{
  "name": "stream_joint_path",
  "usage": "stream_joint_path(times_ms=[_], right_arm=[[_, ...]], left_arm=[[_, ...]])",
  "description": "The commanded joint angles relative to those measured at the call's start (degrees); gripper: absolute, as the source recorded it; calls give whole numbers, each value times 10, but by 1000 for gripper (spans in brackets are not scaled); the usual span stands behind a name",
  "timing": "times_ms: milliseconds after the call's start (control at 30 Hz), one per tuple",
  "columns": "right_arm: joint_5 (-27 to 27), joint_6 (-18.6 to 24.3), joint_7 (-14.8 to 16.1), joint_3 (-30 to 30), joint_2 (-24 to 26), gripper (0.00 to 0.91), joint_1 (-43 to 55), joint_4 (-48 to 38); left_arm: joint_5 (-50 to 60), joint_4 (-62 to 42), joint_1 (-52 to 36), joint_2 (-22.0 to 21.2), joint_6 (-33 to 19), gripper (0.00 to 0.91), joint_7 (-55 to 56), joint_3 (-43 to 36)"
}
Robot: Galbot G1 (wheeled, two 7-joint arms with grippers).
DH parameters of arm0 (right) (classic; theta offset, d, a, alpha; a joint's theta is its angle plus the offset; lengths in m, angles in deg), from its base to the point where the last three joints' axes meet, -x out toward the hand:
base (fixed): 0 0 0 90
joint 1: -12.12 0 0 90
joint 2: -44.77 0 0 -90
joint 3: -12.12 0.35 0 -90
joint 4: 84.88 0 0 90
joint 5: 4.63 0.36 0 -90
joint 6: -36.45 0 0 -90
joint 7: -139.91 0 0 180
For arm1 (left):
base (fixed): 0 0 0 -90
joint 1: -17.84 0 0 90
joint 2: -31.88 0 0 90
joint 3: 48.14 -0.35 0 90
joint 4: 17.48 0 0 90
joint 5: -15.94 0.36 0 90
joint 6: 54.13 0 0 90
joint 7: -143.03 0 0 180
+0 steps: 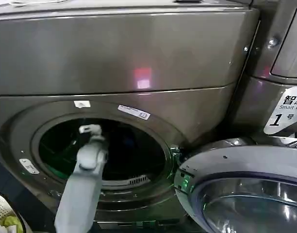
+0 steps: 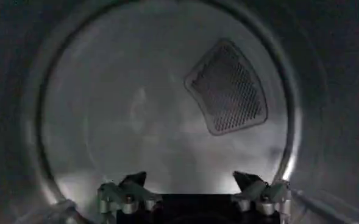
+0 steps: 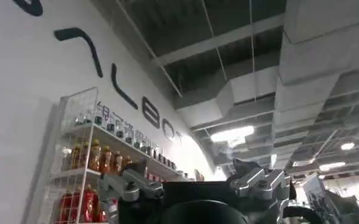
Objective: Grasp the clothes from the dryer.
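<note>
The dryer (image 1: 114, 53) is a bronze-grey machine with a wide round port (image 1: 105, 150) standing open. My left arm reaches into that port, and the left gripper (image 1: 90, 130) is at the dark mouth of the drum. In the left wrist view the left gripper (image 2: 188, 178) is open, with nothing between its fingers. It faces the bare metal back wall of the drum (image 2: 136, 115) and a mesh vent (image 2: 228, 88). The clothes are out of view. My right gripper (image 3: 185, 173) is open and empty, pointing up toward the ceiling.
The dryer's round glass door (image 1: 245, 194) hangs open at the lower right, close to the port. A white basket (image 1: 0, 206) of yellow-green laundry sits at the lower left. A second machine (image 1: 279, 48) stands to the right. A wire shelf of bottles (image 3: 88, 164) shows in the right wrist view.
</note>
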Motion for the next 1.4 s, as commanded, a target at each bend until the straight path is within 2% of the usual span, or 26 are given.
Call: stream_joint_path(times_ms=[33,100,300,500,600,833,1400], right_arm=[[0,0,0,-1,-1,907,4,-1],[0,0,1,-2,1,907,6,-3],[-2,0,4,0,-2,907,6,-13],[-3,2,4,2,-3,907,8,-20],[-4,3,4,2,-3,907,7,-23],[-5,3,5,4,-4,907,4,-25],[-17,4,7,3,0,907,7,-29]], left_arm=[[69,-258,-198,37,-17,907,-252,-203],[82,-285,-226,40,-38,907,-294,-245],[224,-369,-282,34,-94,907,-399,-353],[362,-404,-303,21,-103,907,-414,-389],[338,-403,-306,17,-102,907,-434,-387],[375,-418,-293,8,-124,907,-407,-397],[365,-441,-265,0,-123,907,-412,-401]])
